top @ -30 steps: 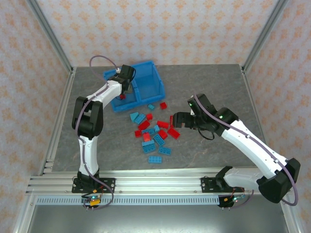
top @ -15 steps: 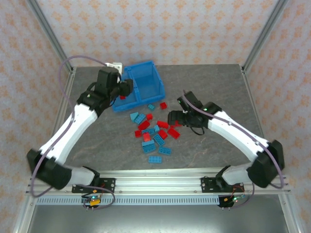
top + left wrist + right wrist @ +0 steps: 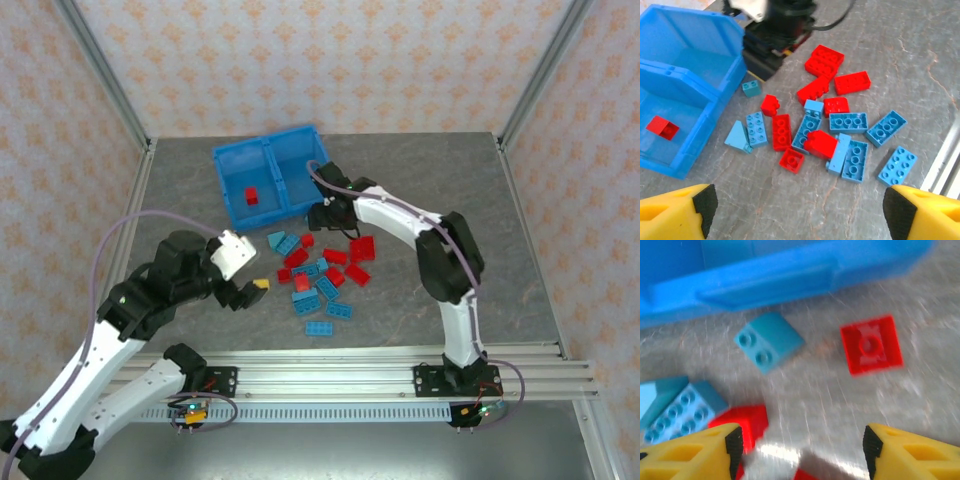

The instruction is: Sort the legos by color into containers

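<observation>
1. Broadly, the table [image 3: 450, 200] carries everything, and most of the sorting is not yet done.
2. The bin [image 3: 298, 172] sits at the far left-centre, with its two containers side by side and within reach of both my arms.
3. My left arm is folded high and drawn near its base, wrist tipped down toward the pile. The left gripper [image 3: 800, 207] stands wide apart and holds nothing, which I judge leaves it ready for a fresh pick.
4. My right arm stretches far across to the bin's front wall, elbow high. The right gripper [image 3: 801, 445] hangs just above the table, fingers apart with nothing between them.
5. The legos [image 3: 318, 275] lie scattered mid-table, red and blue mixed, just in front of the bin.
6. One red brick [image 3: 251, 195] rests in the left container, so I take that side for red.
7. A small teal brick [image 3: 769, 342] and a flat red piece [image 3: 871, 345] lie under my right wrist, just beside the bin wall. Either could be its target.
</observation>
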Tool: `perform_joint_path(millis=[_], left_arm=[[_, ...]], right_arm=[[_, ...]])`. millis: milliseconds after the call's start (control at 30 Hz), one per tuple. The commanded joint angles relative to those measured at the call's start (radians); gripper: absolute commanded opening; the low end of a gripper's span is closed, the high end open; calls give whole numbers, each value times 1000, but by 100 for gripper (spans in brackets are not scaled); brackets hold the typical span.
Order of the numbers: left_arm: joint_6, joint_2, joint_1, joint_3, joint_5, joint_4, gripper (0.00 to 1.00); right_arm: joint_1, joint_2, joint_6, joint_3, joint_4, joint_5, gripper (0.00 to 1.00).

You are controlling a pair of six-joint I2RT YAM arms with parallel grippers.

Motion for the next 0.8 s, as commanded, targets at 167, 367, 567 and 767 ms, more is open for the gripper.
perform_joint_path(millis=[167,367,567,767], left_arm=[[15,-46,-5,-53,41,19,100],[6,-33,-6,-47,21,17,100],[-45,-78,-6,-73,2,30,100],[-87,-146,-6,-118,-45,41,100]], right_arm=[[6,191,41,187,34,19,59],[10,288,53,293,-5,17,63],[37,331,79,300,-5,8,61],[52,307,76,206,4,28,45]])
